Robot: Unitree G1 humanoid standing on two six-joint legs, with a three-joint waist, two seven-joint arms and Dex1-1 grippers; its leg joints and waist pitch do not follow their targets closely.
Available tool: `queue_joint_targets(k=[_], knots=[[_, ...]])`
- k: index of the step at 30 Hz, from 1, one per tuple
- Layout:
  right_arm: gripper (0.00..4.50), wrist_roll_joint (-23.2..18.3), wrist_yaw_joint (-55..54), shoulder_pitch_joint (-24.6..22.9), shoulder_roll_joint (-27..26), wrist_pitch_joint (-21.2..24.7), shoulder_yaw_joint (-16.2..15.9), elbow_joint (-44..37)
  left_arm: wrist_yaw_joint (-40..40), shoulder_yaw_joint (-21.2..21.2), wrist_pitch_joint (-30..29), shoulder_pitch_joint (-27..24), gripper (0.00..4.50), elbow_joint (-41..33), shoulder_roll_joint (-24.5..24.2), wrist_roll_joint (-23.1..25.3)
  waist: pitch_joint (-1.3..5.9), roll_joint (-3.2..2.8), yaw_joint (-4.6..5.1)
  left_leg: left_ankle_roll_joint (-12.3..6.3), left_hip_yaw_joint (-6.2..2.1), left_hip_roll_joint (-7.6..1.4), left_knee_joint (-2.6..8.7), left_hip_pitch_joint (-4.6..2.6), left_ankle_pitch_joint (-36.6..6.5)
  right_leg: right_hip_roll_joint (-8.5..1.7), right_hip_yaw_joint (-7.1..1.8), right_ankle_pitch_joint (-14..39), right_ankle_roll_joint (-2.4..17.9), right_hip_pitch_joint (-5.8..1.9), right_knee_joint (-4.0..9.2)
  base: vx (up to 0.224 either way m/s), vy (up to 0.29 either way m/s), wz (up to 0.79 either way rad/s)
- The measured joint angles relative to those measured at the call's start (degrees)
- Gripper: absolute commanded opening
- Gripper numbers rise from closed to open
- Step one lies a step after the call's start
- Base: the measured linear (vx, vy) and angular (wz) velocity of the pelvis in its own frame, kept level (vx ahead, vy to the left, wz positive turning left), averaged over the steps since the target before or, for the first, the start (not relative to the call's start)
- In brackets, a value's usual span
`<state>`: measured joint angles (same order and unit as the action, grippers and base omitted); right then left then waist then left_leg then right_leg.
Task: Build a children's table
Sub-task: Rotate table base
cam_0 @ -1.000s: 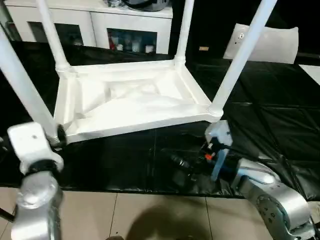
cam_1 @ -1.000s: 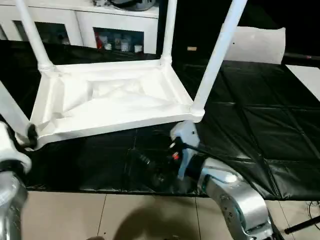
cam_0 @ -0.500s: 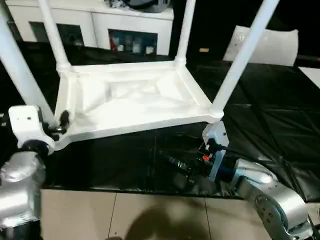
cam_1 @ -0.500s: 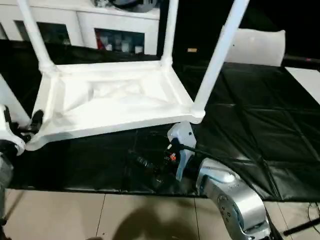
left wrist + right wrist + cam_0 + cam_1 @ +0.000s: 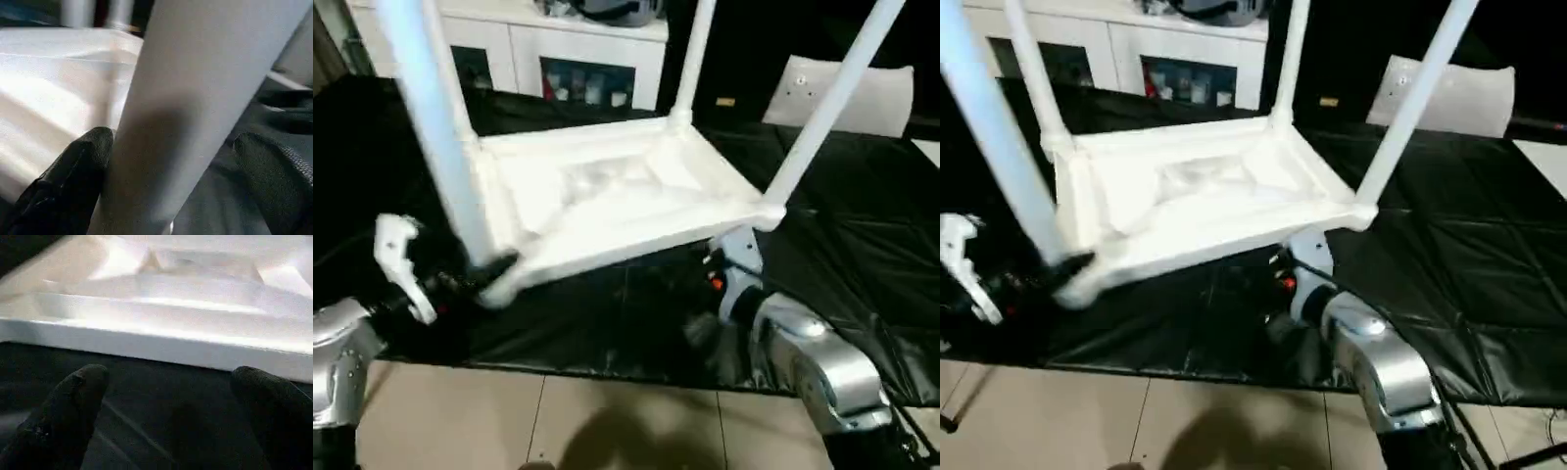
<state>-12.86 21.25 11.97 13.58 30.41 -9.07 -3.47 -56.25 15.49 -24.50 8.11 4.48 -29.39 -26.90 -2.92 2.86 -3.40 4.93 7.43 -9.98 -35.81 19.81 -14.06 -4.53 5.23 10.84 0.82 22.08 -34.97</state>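
Observation:
The white children's table lies upside down on the black mat, its ribbed tabletop [image 5: 607, 196] facing up. Legs stand in its corner sockets, among them the near-left leg [image 5: 440, 147], the near-right leg [image 5: 832, 108] and a far leg [image 5: 695, 59]. My left gripper [image 5: 475, 279] is at the near-left leg's base. In the left wrist view it [image 5: 173, 142] is open around that leg, with one finger [image 5: 78, 166] against it and the other [image 5: 274, 171] apart. My right gripper [image 5: 168, 377] is open and low over the mat, just in front of the tabletop's near rim [image 5: 146, 340].
A white cabinet with glass doors [image 5: 587, 59] stands behind the table. A flat white sheet [image 5: 862, 93] leans at the back right. The black mat [image 5: 862, 245] ends at a front edge just behind my forearms, with tiled floor [image 5: 607, 421] beyond it.
The whole picture has shifted. My left gripper's fingers have spread wider at the leg's base and my left forearm has moved to the left. The right gripper stays open by the rim.

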Motion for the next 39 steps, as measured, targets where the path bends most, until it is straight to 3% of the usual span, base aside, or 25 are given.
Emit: queue_joint_targets(k=[9, 14, 20, 28, 39], knots=[[4.50, 7.3, -6.7, 6.0, -1.4, -5.8, -0.7, 18.1, -2.7, -10.4, -3.4, -0.6, 4.38, -9.3, 3.0, -2.0, -0.01, 0.06, 0.61, 0.16, 0.89, -0.22, 0.39, 0.12, 0.4, 0.12, -0.22, 0.0, 0.2, 0.54, -0.20, 0.000, 0.000, 0.00], [4.50, 8.7, -7.4, 10.5, -3.5, -9.8, -0.9, 27.9, -3.5, -15.2, -8.0, -0.1, 4.38, -16.1, 4.1, -4.9, -0.01, 0.15, 1.79, 0.24, 1.04, -0.28, 0.40, 0.13, 0.5, 0.18, -0.47, 0.0, 0.3, 0.84, -0.42, 0.000, 0.000, 0.00], [4.50, 9.5, -7.3, 15.1, -5.7, -13.9, -0.3, 36.3, -3.6, -19.5, -10.7, 1.4, 4.38, -19.6, 6.2, -6.0, -0.10, 0.78, 3.36, 0.22, 1.15, -0.46, 0.40, 0.10, 0.6, 0.36, -0.58, -0.3, 0.7, 0.99, -0.46, 0.000, 0.000, 0.00], [4.50, 11.5, -8.2, 19.8, -8.0, -17.8, -0.3, 43.9, -1.1, -24.4, -8.3, 9.0, 4.38, -16.6, 14.5, -4.6, -0.15, 1.10, 3.83, 0.33, 1.26, -0.74, 0.40, 0.11, 0.8, 0.77, -0.84, -0.5, 0.8, 1.08, -0.41, 0.000, 0.000, 0.00], [4.50, 11.5, -7.1, 20.0, -9.1, -23.9, 1.3, 47.7, 4.3, -25.5, 0.9, 17.5, 4.38, -4.6, 22.3, 1.0, -0.20, 0.99, 3.79, 0.45, 1.53, -1.09, 0.41, 0.11, 0.9, 1.22, -1.19, -0.7, 1.0, 1.27, -0.33, 0.000, 0.000, 0.00]])
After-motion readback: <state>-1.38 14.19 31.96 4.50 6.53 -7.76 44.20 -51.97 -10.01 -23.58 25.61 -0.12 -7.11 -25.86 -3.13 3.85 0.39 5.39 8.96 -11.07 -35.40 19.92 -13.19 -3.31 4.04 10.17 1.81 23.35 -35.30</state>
